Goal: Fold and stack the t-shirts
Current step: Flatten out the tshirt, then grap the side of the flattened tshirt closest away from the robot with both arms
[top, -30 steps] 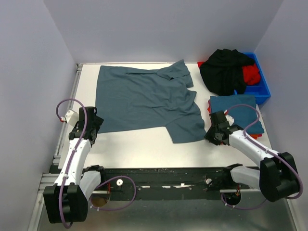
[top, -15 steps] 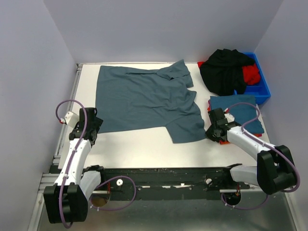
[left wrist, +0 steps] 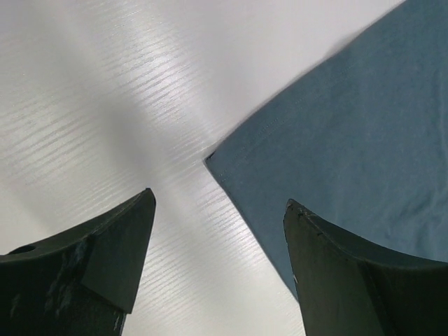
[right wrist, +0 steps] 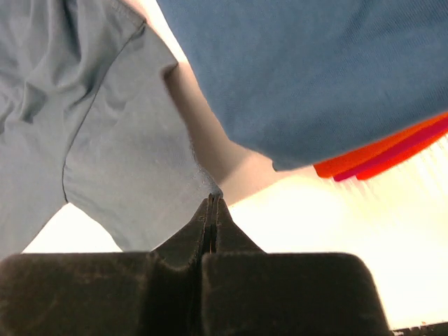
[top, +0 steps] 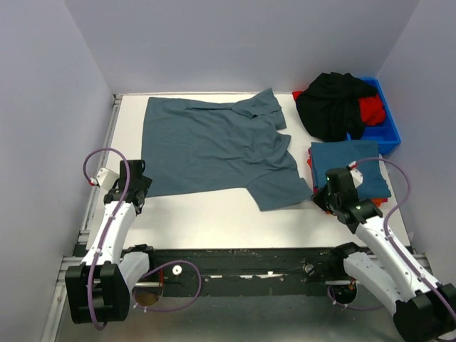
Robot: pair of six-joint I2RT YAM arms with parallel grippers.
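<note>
1. You see a white table (top: 214,214), its surface faintly ribbed up close.
2. A blue bin (top: 390,132) sits at its far right corner.
3. Pale walls (top: 235,43), seemingly lavender, enclose three sides.

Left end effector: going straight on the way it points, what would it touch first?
Probably the corner of the teal t-shirt, flat on the table, framed by the open left end effector; depth is unclear, so bare table might come first.

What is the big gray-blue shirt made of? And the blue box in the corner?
The shirt looks like soft, matte knit cloth, maybe cotton: it lies limp and flat, with wrinkles and stitched hems. The box looks like hard, smooth plastic: its walls stand straight and its rim is crisp.
</note>
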